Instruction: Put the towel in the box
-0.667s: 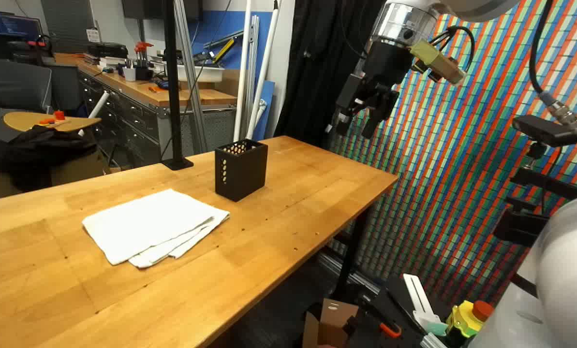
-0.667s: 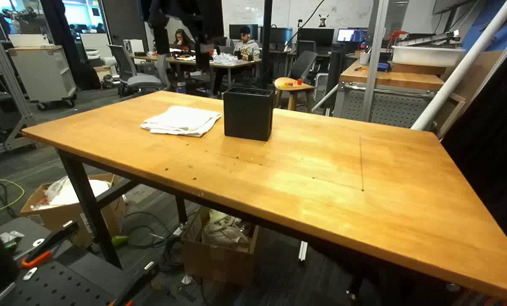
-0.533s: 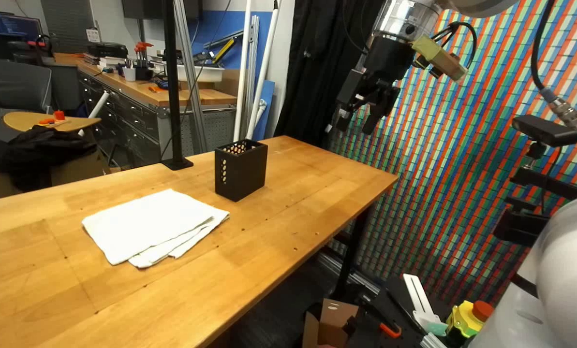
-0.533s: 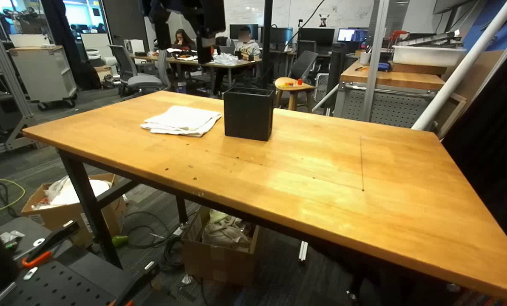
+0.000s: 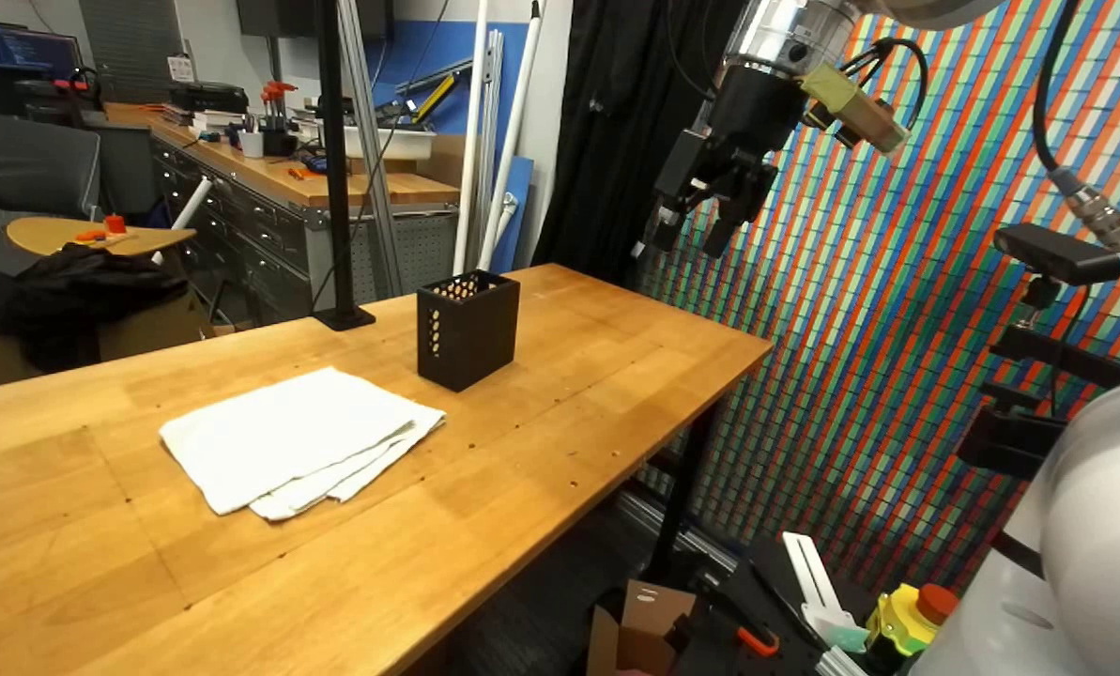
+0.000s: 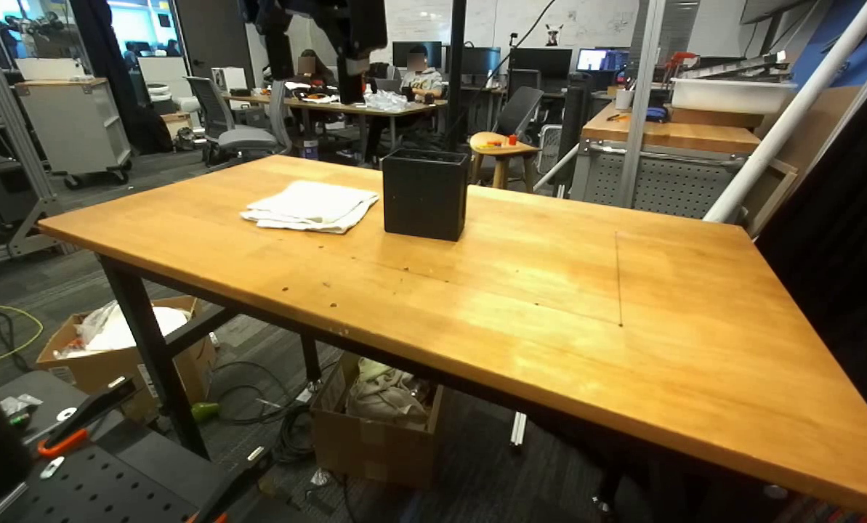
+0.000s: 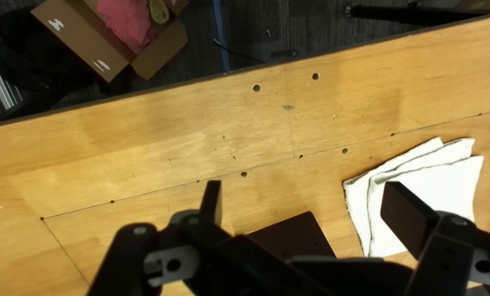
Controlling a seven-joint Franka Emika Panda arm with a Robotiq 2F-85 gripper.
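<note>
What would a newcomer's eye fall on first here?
Probably the multicoloured striped backdrop behind the open black two-fingered end effector, in an exterior view. Next, the folded white cloth towel on the brown wooden tabletop, and the black perforated rectangular box upright beside it, not touching.

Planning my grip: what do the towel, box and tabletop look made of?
Towel: white, matte fabric, maybe cotton; soft folded layers show. Box: dull black, probably plastic, possibly painted metal; thin walls with holes. Tabletop: wood, seemingly varnished; grain, board joins and glare show.
</note>
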